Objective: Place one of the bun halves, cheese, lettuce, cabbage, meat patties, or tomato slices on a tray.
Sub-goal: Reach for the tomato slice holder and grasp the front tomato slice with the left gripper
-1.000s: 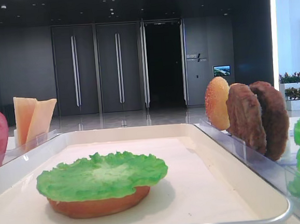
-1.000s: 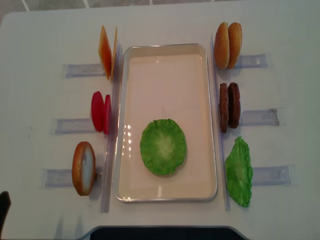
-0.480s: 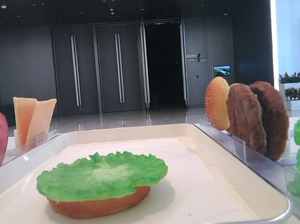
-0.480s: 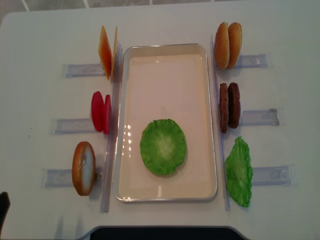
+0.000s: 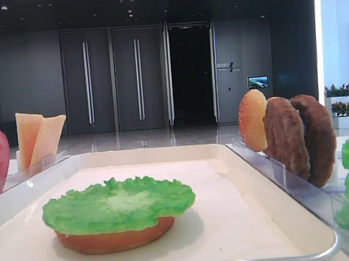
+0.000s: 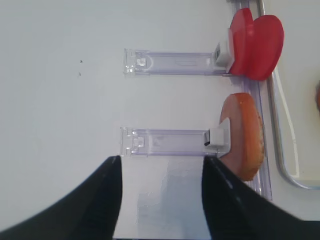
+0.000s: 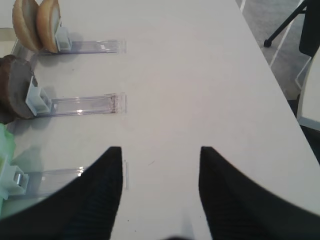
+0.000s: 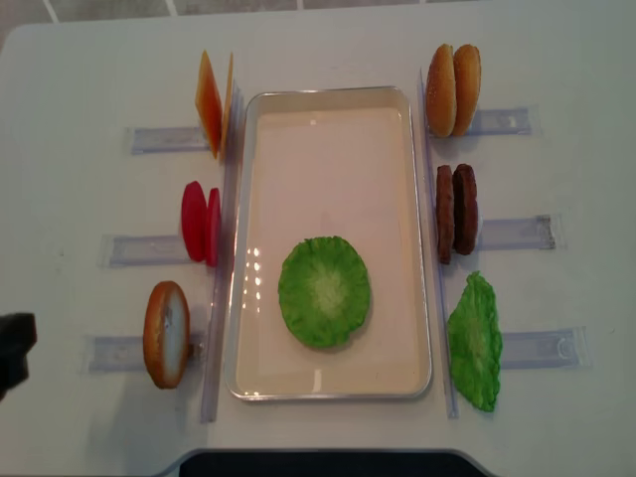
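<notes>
Realsense overhead view: the left gripper (image 8: pixel 14 348) is now seen further in at the left edge than half a second back, jaws spread and empty, so a pick from the left racks is probably being lined up. The right gripper (image 7: pixel 159 200) is parked with jaws apart, nothing held. On the tray (image 8: pixel 266 199) a lettuce (image 8: pixel 324 290) is laid over a bun base (image 5: pixel 113 239). Tomato slices (image 8: pixel 200 223), cheese (image 8: pixel 213 103) and meat patties (image 8: pixel 455 213) are kept upright in racks alongside.

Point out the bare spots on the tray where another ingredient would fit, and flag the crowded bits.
The tray is bare across its far half, from the far rim down to the lettuce lying on a bun base. Only narrow strips remain around that stack. Outside both long rims it is crowded: cheese, tomato slices, meat patties.
</notes>
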You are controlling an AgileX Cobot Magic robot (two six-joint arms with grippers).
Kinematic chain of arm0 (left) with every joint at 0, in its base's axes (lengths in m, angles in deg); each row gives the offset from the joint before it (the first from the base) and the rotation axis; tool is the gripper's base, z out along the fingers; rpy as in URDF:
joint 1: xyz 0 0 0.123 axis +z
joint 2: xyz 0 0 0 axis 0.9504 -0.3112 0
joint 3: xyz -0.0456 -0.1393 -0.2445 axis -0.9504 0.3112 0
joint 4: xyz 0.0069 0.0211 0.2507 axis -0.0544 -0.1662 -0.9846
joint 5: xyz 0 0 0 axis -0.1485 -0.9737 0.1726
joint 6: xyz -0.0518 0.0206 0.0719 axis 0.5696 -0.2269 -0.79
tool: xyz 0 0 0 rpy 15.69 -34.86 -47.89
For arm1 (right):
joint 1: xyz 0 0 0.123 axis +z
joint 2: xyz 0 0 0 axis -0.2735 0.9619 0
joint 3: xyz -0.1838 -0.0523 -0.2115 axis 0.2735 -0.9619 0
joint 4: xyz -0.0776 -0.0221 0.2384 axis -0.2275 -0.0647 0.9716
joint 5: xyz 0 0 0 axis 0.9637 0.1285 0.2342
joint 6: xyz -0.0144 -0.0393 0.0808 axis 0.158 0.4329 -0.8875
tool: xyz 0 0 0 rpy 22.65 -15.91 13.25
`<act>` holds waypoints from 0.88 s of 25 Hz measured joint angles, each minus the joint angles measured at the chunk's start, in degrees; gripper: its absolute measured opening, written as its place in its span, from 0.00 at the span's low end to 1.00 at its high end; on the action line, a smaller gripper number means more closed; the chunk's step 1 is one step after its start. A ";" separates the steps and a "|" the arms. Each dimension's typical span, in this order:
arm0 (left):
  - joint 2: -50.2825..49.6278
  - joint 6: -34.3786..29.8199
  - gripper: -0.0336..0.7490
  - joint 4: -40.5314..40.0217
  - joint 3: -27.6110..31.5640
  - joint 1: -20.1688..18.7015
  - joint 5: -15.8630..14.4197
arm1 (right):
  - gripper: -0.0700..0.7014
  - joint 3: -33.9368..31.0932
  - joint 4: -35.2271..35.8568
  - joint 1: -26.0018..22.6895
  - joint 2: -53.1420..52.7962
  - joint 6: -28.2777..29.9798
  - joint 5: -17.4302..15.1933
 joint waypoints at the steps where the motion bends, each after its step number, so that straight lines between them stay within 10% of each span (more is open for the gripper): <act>1: -3.77 0.00 0.54 0.00 -1.25 0.00 0.84 | 0.56 0.00 0.00 0.00 0.00 0.00 0.00; 10: -33.90 0.12 0.54 0.00 -13.23 0.00 5.48 | 0.56 0.00 0.00 0.00 0.00 0.00 0.00; 22: -49.67 0.12 0.54 0.64 -20.34 0.00 9.90 | 0.56 0.00 0.00 0.00 0.00 0.00 0.00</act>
